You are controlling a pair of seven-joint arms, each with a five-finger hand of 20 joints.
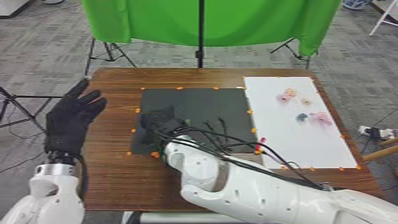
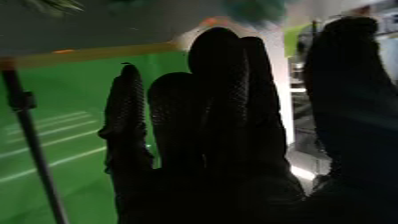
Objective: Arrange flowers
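flowers (image 1: pixel 318 118) dot a white sheet (image 1: pixel 298 145), arranging seemingly begun but unfinished; right hand (image 1: pixel 160 120) and left hand (image 1: pixel 69 120) straight-fingered, open, empty.

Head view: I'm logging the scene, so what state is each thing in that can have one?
Left hand, open
Right hand, open, over the black sheet
Black sheet, spread flat
White sheet, spread flat
Pink flower, lying on white sheet
Green cloth, hanging
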